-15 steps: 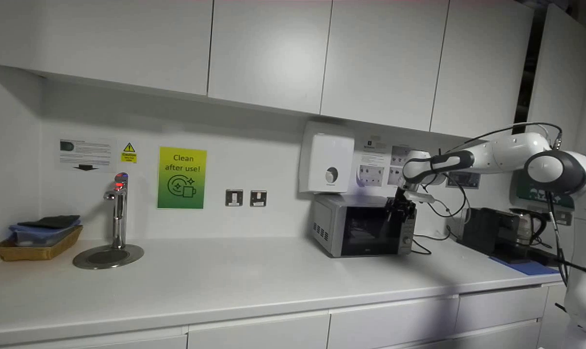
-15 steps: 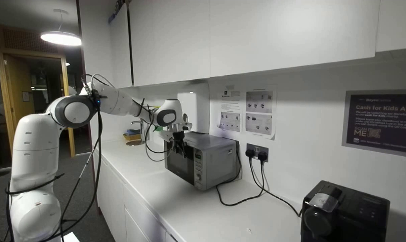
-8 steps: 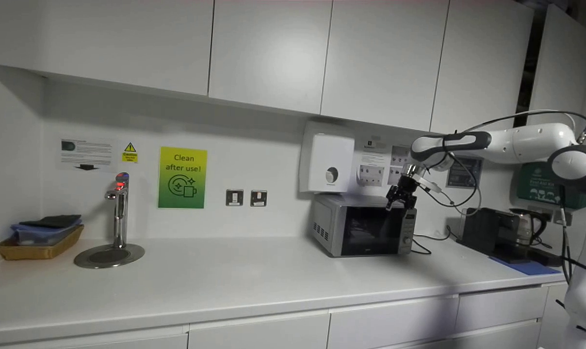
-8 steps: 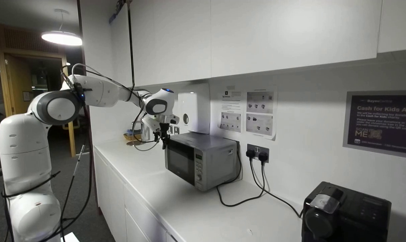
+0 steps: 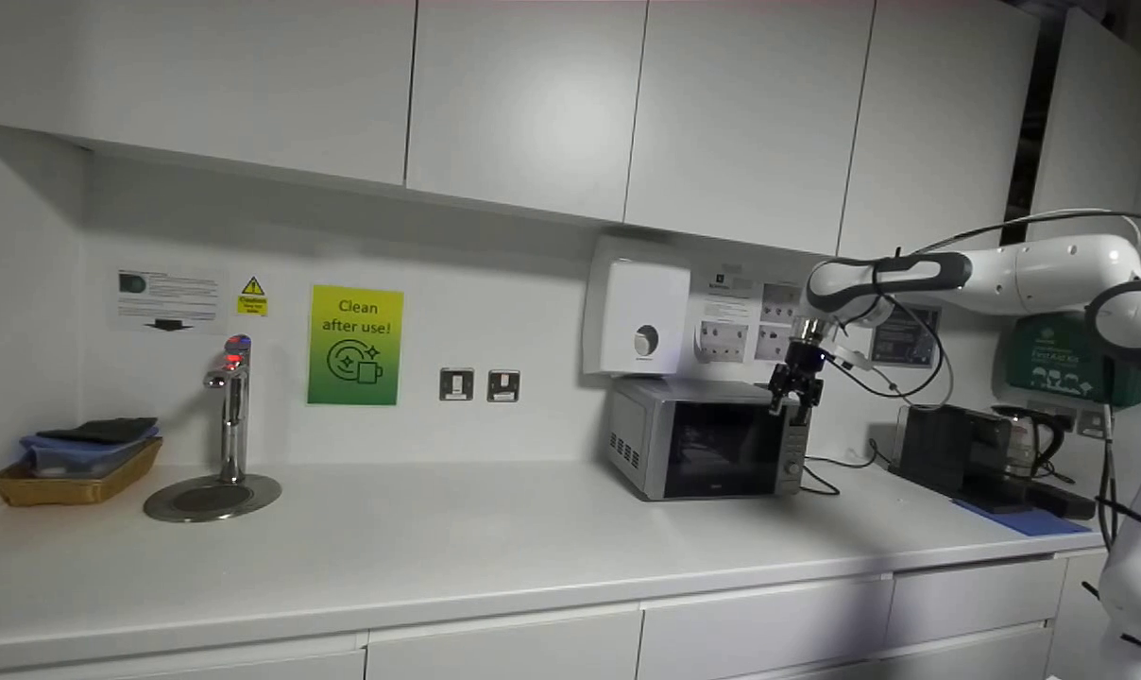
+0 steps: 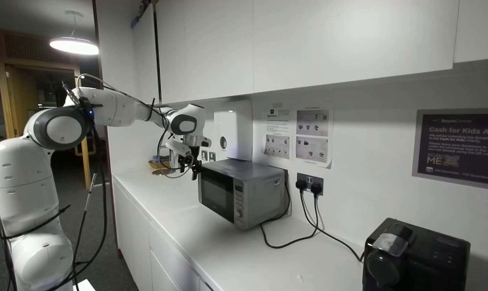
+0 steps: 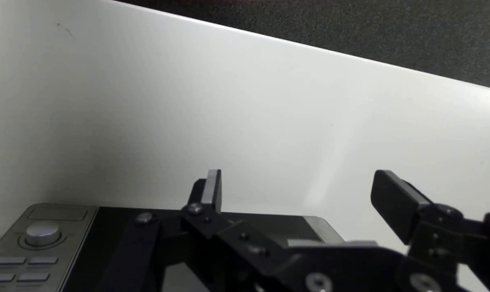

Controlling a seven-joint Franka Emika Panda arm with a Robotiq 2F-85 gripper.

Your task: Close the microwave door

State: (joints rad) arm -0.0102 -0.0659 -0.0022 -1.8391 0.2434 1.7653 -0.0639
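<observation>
"Where is the microwave door (image 6: 216,195), please?"

"It is the dark glass front of the microwave (image 6: 252,194), and it lies flush with the body, so it looks closed. In an exterior view, the microwave stands on the right part of the white counter (image 5: 391,557), at the far side, below the white wall box (image 5: 638,316)."

"And how is the gripper (image 7: 297,184)?"

"It hangs near the upper front of the microwave. Its fingers (image 7: 395,202) are spread wide apart. Whether they touch the door, I cannot be sure."
</observation>
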